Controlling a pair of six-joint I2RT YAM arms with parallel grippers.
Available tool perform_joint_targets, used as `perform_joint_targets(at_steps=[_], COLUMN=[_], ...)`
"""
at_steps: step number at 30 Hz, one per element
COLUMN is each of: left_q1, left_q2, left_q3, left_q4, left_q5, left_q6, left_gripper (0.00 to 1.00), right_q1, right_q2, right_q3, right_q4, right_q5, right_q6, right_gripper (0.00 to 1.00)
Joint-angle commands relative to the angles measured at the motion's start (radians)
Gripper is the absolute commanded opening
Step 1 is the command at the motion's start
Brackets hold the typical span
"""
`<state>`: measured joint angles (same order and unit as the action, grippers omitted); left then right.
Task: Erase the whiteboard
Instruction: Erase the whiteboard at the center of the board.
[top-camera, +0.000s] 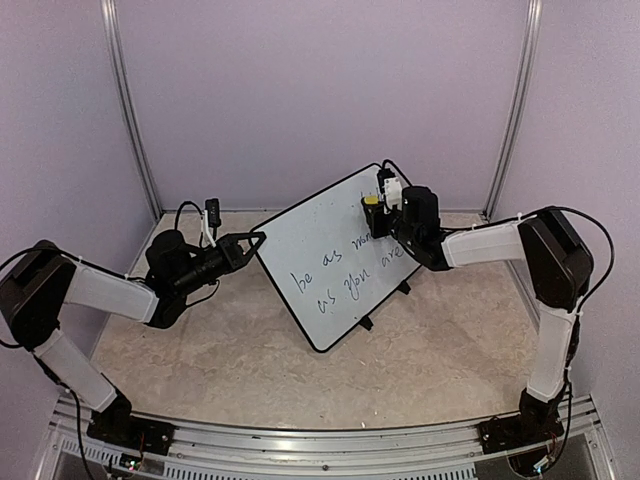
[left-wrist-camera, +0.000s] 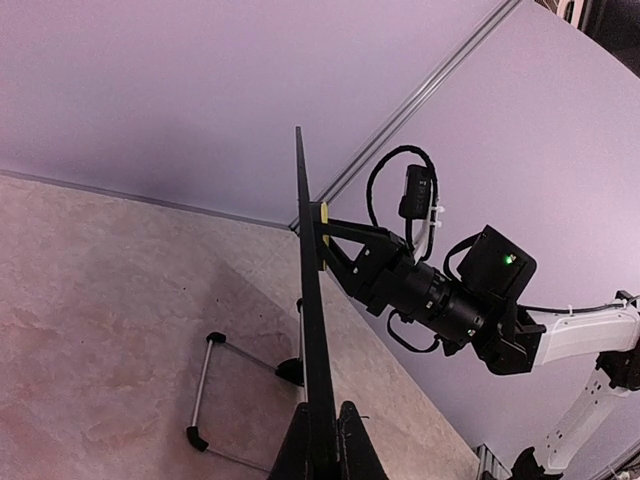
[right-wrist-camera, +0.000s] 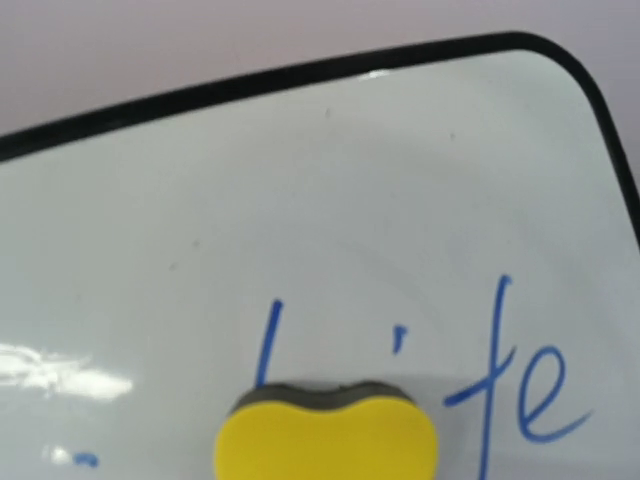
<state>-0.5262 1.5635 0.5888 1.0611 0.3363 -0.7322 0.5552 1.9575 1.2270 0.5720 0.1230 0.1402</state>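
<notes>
The whiteboard (top-camera: 322, 262) stands tilted on the table, black-rimmed, with dark handwriting (top-camera: 345, 272) across its lower half. My left gripper (top-camera: 257, 240) is shut on the board's left edge. In the left wrist view the board (left-wrist-camera: 309, 330) is edge-on between my closed fingertips (left-wrist-camera: 322, 440). My right gripper (top-camera: 375, 208) is shut on a yellow sponge (top-camera: 371, 202) and presses it against the board's upper right area. In the right wrist view the squeezed sponge (right-wrist-camera: 327, 437) sits flat on the whiteboard (right-wrist-camera: 300, 190), over the foot of a blue "L" in the word "life" (right-wrist-camera: 520, 380). My right fingers are hidden there.
The board's silver metal stand (left-wrist-camera: 212, 388) rests on the table behind it, with its feet (top-camera: 365, 323) showing below the board. Purple walls with metal corner rails (top-camera: 130, 110) close in the back and sides. A metal rail (top-camera: 320, 455) runs along the near edge.
</notes>
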Motion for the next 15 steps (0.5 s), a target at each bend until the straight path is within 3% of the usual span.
perform_joint_targets(at_steps=[1,9,15], left_q1=[-0.026,-0.026,-0.025], left_q2=[-0.029,-0.033,-0.035], left_q3=[0.002,0.001,0.002], left_q4=[0.088,0.083,0.082], left_q5=[0.104,0.1,0.099], left_q6=[0.037,0.042,0.043], left_gripper=[0.0,0.0,0.0], right_q1=[-0.021,-0.025,-0.024], right_q2=[0.03,0.128,0.101], right_q3=[0.092,0.342,0.221], right_q4=[-0.063,-0.162,-0.122], right_q5=[-0.038,-0.06,-0.1], right_q6=[-0.003,-0.024,0.011], right_gripper=[0.08,0.08,0.07])
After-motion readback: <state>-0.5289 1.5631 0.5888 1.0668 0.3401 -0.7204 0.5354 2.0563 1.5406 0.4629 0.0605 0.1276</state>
